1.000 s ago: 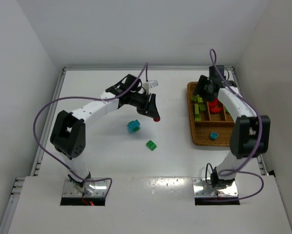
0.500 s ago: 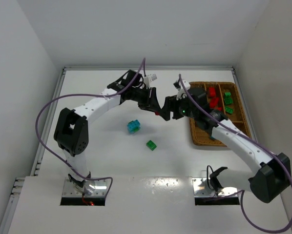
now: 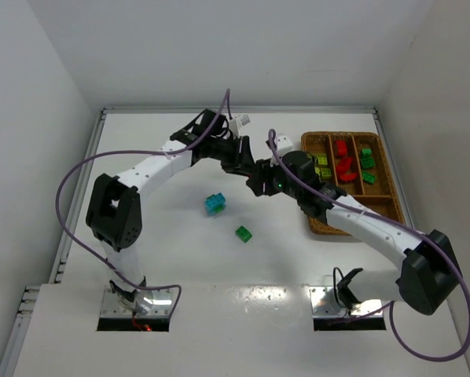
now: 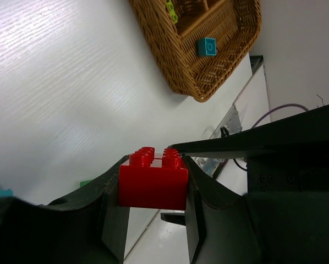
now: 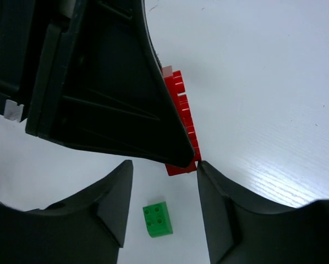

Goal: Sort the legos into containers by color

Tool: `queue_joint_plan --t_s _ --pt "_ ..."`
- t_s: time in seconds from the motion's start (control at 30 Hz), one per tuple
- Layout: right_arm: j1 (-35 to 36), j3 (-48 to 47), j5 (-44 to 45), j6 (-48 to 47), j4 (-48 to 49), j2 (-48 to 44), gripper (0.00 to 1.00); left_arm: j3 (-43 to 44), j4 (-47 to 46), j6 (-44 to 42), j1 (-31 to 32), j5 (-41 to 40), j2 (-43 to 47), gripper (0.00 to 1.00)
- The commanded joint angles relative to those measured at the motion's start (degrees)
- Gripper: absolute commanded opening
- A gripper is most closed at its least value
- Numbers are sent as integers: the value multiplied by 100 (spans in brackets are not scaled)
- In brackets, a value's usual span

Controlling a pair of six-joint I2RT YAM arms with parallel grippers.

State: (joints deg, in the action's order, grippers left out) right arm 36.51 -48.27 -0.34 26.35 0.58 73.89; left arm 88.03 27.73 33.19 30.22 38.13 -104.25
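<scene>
While its two dark fingers press together on a red brick, the left gripper holds that brick off the white table, studs uppermost in its own wrist view. Right gripper: jaws spread, one finger at each side of the left gripper's tip and the red brick; whether either finger touches the brick cannot be told. The two grippers meet over mid-table, just left of the wicker tray. On the table below lie a single green brick and, farther left, a cyan stack. Tray contents: yellow-green bricks in the left compartment, red bricks in the middle, green bricks in the right, and one cyan brick near a corner.
</scene>
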Motion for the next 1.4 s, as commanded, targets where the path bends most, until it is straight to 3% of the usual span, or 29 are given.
queue_joint_plan --t_s 0.0,0.1,0.2,0.33,0.5,0.6,0.73,1.0,1.37 --pt "23 -33 324 2 619 73 49 145 -66 82 -94 194 176 0" --pt "23 -86 324 -51 619 126 38 144 -66 82 -95 195 246 0" --pt "23 -69 376 10 627 65 17 144 -66 30 -95 194 247 0" --pt "23 -68 508 11 461 -58 0 92 -66 -75 -148 143 361 0" --pt "23 55 623 72 408 -120 0 92 -66 -129 -148 142 423 3" --pt "23 55 675 125 285 -120 0 31 -66 -129 -200 142 423 17" --pt "23 55 675 125 215 -120 0 30 -66 -129 -253 194 423 24" --pt "23 55 728 125 109 -67 0 -22 -66 -129 -306 195 370 65" --pt "-91 213 1026 230 -363 -129 0 -128 -66 -181 -498 195 369 90"
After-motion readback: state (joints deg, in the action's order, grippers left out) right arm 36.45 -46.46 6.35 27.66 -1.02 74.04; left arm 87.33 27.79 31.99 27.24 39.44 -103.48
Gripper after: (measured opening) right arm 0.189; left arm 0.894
